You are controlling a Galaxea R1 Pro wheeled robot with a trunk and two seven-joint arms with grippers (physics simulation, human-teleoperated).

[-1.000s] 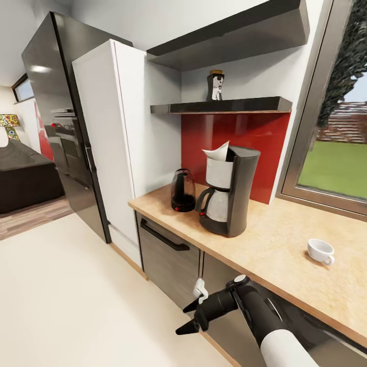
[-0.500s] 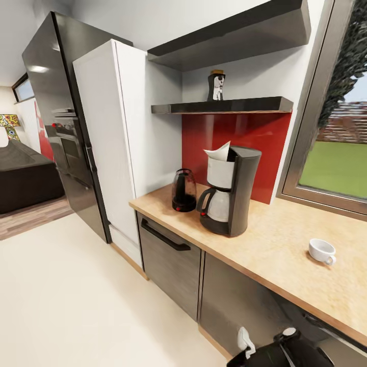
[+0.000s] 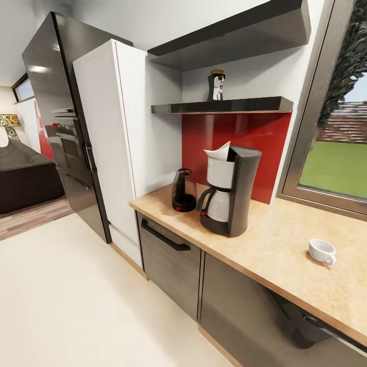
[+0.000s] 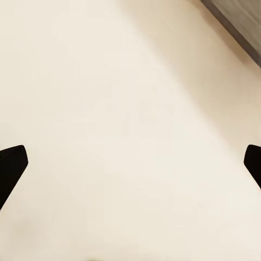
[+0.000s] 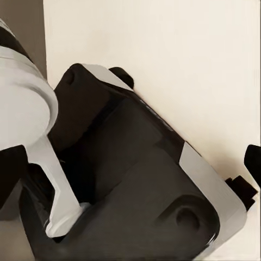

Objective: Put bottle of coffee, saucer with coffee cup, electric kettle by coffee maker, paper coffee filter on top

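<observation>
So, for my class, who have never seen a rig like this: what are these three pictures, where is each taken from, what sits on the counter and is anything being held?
These are simulator renders from a wheeled robot with two arms. The large picture comes from its head camera and looks at the countertop. On it stand the kettle and the coffee maker, which has a paper filter on top; a cup sits apart, nearer the window. The coffee bottle is on the shelf above. The other two come from cameras near each gripper. The left gripper is open over bare floor and holds nothing. The right wrist camera looks down at the robot's base.
</observation>
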